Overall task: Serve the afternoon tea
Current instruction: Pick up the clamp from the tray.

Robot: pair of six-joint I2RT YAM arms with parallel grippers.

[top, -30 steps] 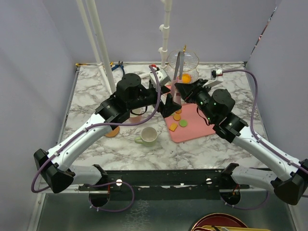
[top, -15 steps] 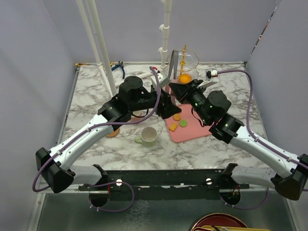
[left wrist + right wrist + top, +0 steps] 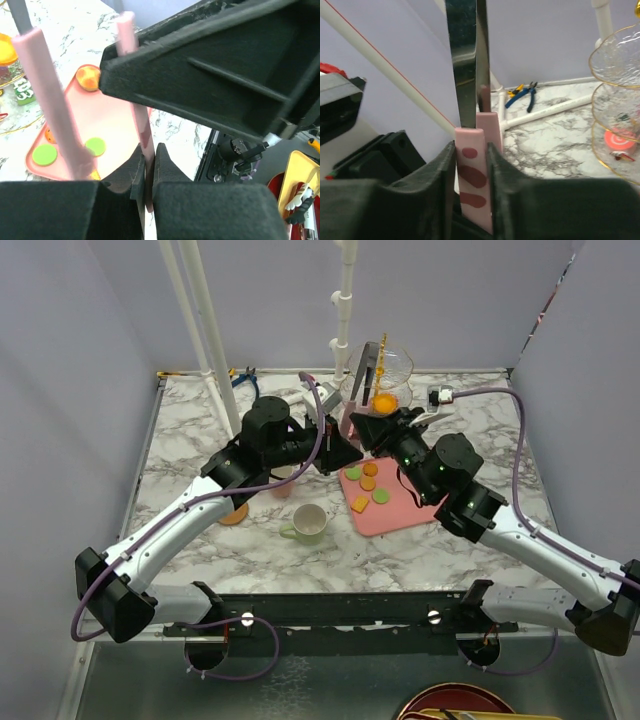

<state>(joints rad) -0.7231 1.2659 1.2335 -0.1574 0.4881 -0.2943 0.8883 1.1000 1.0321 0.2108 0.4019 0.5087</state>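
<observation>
Step — likely loading sweets (image 3: 368,483) onto stand (image 3: 400,360) | left gripper (image 3: 150,152) pinched shut on thin pink strip (image 3: 137,115) | right gripper (image 3: 470,150) clamps tongs (image 3: 467,65), blades up near stand | sweets lie on tray (image 3: 402,512) | next — right gripper lets go, leaving tongs in left.

From above and behind the arm bases, my overhead camera looks down on the whole marble worktop (image 3: 190,430). The left wrist camera peers closely along the left gripper (image 3: 146,167), down onto the pink tray (image 3: 107,125). The right wrist camera looks almost level past the right gripper (image 3: 471,150) toward the glass stand (image 3: 620,90). The overhead shows both tray and stand. Both wrist views share the pink-handled tool (image 3: 137,100).
</observation>
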